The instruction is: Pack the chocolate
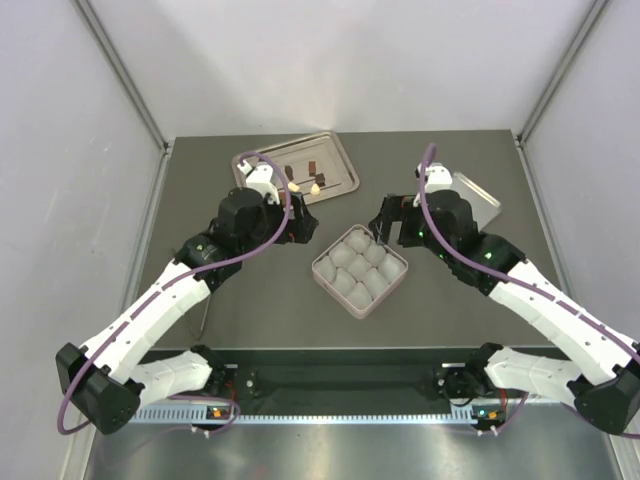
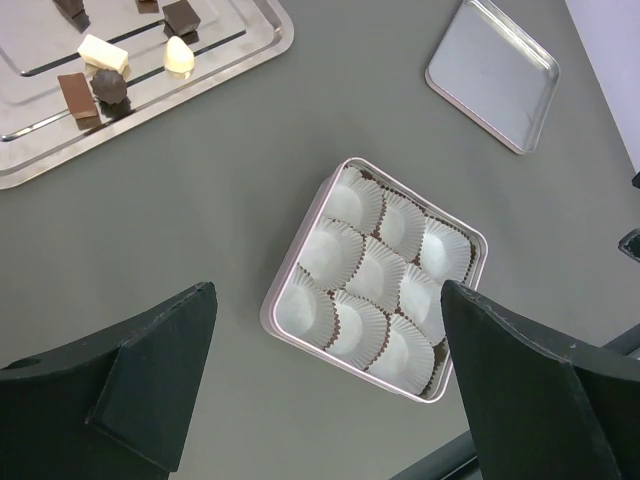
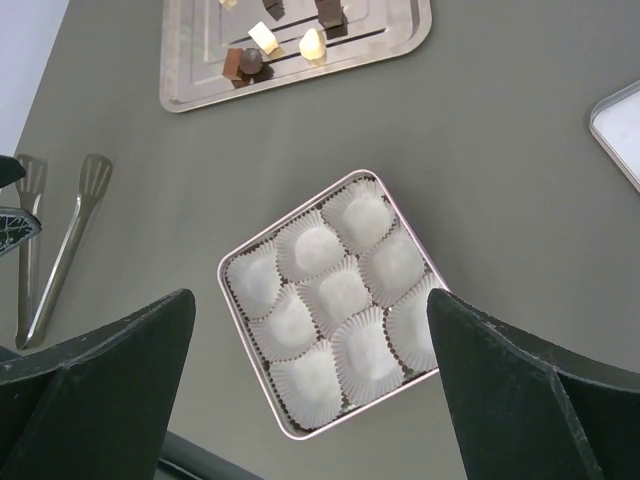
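The chocolate, small dark brown and cream-white pieces (image 1: pixel 312 176) (image 2: pixel 103 52) (image 3: pixel 263 38), lies on a silver tray (image 1: pixel 340 160) (image 2: pixel 150 120) (image 3: pixel 300 82) at the back of the table. A pink square box (image 1: pixel 325 278) (image 2: pixel 270 310) (image 3: pixel 228 300) with white paper cups, all of them empty, sits at the centre. My left gripper (image 1: pixel 305 222) (image 2: pixel 328 290) hovers open between the tray and the box. To the right of the box my right gripper (image 1: pixel 383 222) (image 3: pixel 310 296) also hangs open. Neither holds anything.
A silver lid (image 1: pixel 478 192) (image 2: pixel 495 75) (image 3: pixel 625 130) lies at the back right, behind my right arm. Metal tongs (image 3: pixel 70 240) rest on the table to the left of the box, near my left arm.
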Available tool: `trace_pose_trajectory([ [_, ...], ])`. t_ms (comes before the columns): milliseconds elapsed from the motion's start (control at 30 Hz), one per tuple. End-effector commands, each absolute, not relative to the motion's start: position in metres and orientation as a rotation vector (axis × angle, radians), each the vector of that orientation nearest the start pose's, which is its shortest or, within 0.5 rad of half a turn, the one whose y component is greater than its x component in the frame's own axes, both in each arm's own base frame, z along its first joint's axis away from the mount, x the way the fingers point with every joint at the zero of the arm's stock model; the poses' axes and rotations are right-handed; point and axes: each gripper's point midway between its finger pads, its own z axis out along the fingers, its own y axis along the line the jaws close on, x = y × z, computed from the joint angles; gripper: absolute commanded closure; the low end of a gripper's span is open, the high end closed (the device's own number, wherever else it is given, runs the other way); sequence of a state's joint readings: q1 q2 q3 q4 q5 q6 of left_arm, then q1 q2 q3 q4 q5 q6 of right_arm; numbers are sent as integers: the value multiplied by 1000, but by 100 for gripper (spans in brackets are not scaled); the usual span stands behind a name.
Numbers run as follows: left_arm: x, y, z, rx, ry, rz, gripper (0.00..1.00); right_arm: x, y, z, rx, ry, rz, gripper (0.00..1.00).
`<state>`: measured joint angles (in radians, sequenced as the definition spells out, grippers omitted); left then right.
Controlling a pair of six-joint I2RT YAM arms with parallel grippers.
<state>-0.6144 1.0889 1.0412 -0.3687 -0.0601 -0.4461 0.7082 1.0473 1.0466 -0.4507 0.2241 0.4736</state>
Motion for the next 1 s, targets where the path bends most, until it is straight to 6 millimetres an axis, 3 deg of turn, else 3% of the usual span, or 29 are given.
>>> trace_pose_trajectory([
  [0,290,-213,281,138,1972,-637,1,276,202,289,-54,1957,564,0],
  [200,303,-202,279,137,1986,-514,2,271,199,295,-60,1936,575,0],
  [400,343,-171,287,78,2032,-315,3,264,199,297,-134,1914,584,0],
  [433,352,-167,299,57,2017,-308,4,260,201,299,-156,1903,603,0],
  [467,360,-164,286,52,2072,-288,5,254,208,300,-216,1894,641,0],
  [533,382,-144,286,-17,2082,-262,7,248,212,301,-265,1873,674,0],
  [700,433,-103,233,-183,2190,-199,14,236,214,298,-339,1848,710,0],
  [867,460,-107,187,-140,2269,-206,21,228,216,298,-363,1831,751,0],
  [967,472,-109,163,-132,2310,-188,31,228,218,296,-363,1828,770,0],
])
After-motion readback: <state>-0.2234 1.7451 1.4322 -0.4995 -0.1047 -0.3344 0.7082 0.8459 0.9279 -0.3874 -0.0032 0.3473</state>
